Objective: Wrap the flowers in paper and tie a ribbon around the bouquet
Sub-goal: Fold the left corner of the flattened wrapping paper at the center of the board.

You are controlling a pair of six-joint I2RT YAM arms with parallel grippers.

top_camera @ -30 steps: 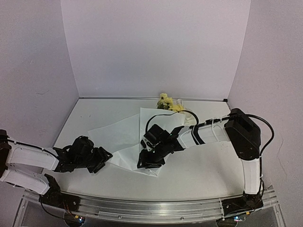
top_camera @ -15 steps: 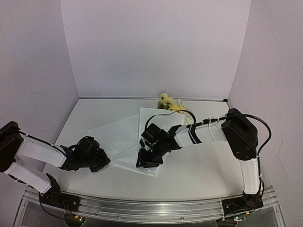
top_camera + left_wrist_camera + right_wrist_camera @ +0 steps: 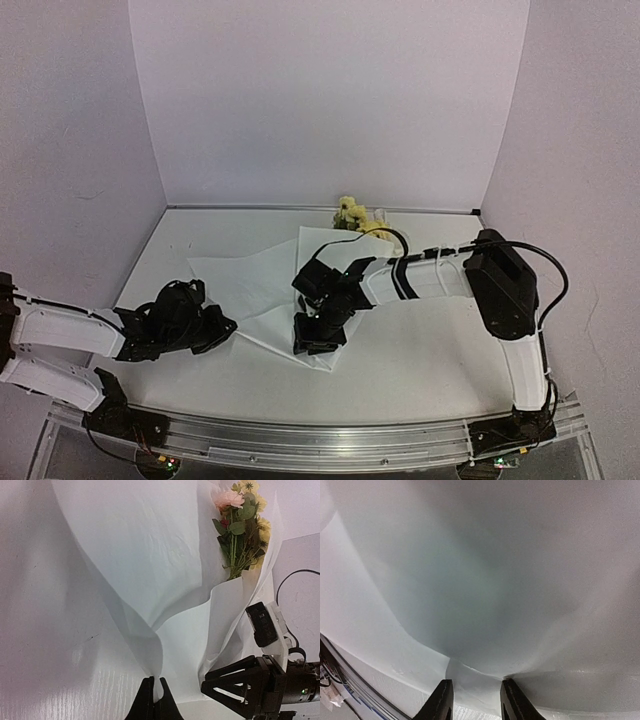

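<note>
The white paper lies crinkled across the middle of the table. The flowers, pale yellow with green stems, rest at its far corner; the left wrist view shows the flowers tucked in a fold of the paper. My left gripper is low at the sheet's near left edge, shut on a pinched ridge of paper. Over the near corner, my right gripper points down, jaws apart, with a raised fold of paper between the fingers. The ribbon is out of view.
Lilac walls close in the back and both sides. An aluminium rail runs along the near edge by the arm bases. A black cable loops over the right arm near the flowers.
My left gripper has shut on the paper's edge and drawn it up into a ridge. The right jaws have narrowed a little over the near corner. The sheet's left side has shifted.
</note>
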